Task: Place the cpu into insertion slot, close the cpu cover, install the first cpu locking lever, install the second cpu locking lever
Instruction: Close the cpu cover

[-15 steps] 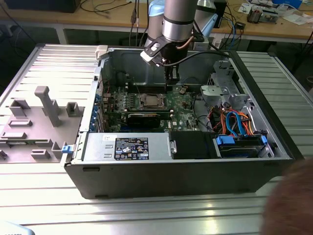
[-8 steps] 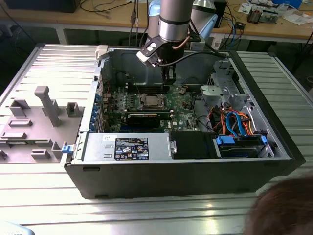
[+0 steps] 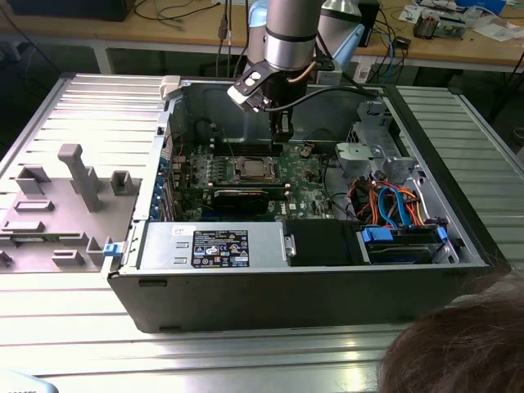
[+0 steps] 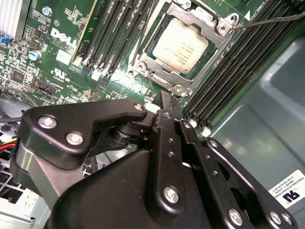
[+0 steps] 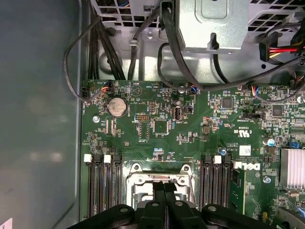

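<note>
as arm (image 3: 291, 33) points down, hand (image 4: 165, 98) near cpu (image 4: 180, 46)

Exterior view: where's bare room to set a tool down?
Bare ribbed table on the camera side of the case, and on the exterior view's right of it. Crowded: the fixture plate on the exterior view's left, the cables by the drive bay, the motherboard under the gripper.

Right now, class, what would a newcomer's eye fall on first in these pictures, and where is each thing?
The arm reaches down into the open computer case in the middle of the exterior view. In the second wrist view the silver cpu sits on the green motherboard, framed by the cpu cover, with the black gripper, fingers shut, close beside it.
</note>
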Controlling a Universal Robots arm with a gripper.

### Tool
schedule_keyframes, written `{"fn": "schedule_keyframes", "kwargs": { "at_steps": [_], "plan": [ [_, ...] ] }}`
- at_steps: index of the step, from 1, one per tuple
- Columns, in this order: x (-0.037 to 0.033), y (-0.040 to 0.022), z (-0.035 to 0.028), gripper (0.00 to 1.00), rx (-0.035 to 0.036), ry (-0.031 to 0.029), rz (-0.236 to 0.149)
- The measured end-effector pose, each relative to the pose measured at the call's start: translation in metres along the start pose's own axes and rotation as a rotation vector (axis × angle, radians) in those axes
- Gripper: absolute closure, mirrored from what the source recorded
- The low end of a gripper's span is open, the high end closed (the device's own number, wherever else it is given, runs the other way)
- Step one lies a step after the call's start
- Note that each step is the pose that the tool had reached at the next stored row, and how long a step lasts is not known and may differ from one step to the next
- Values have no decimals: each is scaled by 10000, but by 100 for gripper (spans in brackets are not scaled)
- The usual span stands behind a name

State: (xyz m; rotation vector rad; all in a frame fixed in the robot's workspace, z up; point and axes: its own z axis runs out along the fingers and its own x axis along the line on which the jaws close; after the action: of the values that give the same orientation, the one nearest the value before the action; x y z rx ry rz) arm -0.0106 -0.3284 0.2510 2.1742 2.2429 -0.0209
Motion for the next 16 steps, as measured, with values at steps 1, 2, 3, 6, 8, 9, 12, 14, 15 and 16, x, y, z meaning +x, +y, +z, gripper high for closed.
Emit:
{"fn": "schedule_keyframes", "kwargs": {
  "at_steps": [1, 2, 3, 6, 8, 9, 12, 14, 15, 16],
  "plan": [
    [0, 0, 0, 89, 0, 0, -1],
    [0, -1, 0, 89, -1, 0, 0],
    [0, -1, 0, 89, 0, 0, 1],
    [0, -1, 0, 89, 0, 0, 1],
    [0, -15, 3, 89, -1, 1, 1],
    [1, -25, 5, 89, 0, 1, 2],
    [2, -44, 13, 89, -1, 2, 1],
    [2, -50, 17, 89, -1, 1, 1],
    [2, -57, 22, 89, 0, 0, 2],
    [2, -60, 24, 89, 0, 0, 1]
  ]
}}
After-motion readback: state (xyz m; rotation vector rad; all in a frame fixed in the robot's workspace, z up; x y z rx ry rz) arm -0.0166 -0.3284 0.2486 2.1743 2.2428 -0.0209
